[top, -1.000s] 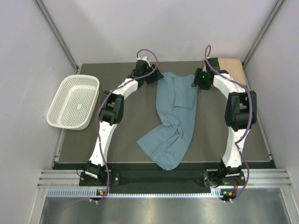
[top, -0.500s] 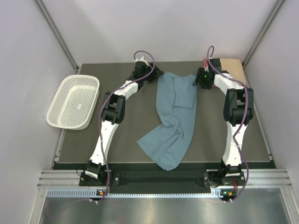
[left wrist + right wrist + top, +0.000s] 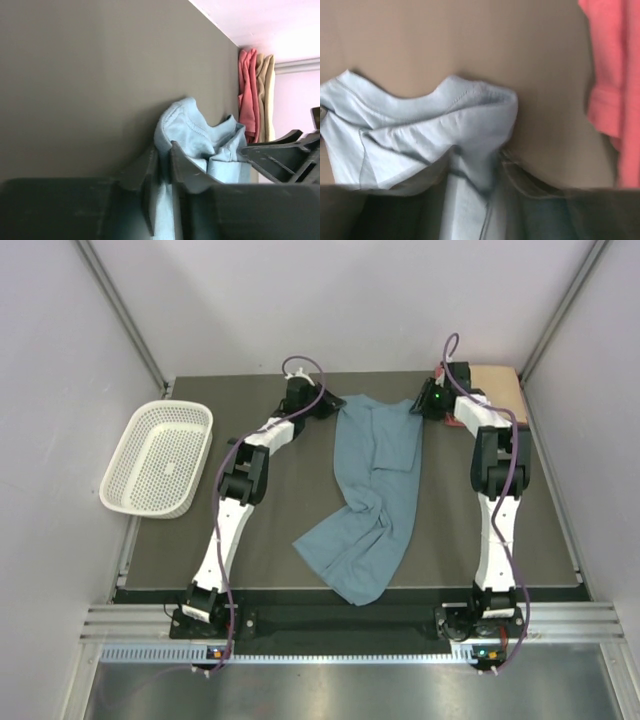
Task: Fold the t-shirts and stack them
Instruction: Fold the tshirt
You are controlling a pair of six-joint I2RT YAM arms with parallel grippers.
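A large dusty blue-grey t-shirt (image 3: 375,490) lies along the middle of the dark table (image 3: 270,540), running from the far edge towards the near one. Its far part is fairly flat and broad. About halfway down it twists into a bunched, creased waist, then fans out again into a wide, slanted flap that ends close to the near edge between the two arm bases. The left hand (image 3: 162,150) sits at the shirt's far left corner with its fingers nearly together, and a strip of the pale cloth is pinched between them. The stitched hem puffs up into a rounded fold just past the fingertips. The right hand (image 3: 477,160) is at the far right corner. That wrist view is blurred, but a band of the same cloth runs down between its fingers and the hem humps up above them, so it appears to be closing on the shirt but not yet gripping it. In the far right corner of the table, a folded pink-red shirt (image 3: 246,95) lies touching a folded tan shirt (image 3: 267,95). Both are just beyond the right hand and apart from the blue-grey cloth. A white mesh basket (image 3: 160,457) sits at the left edge of the table, well apart from the shirts.
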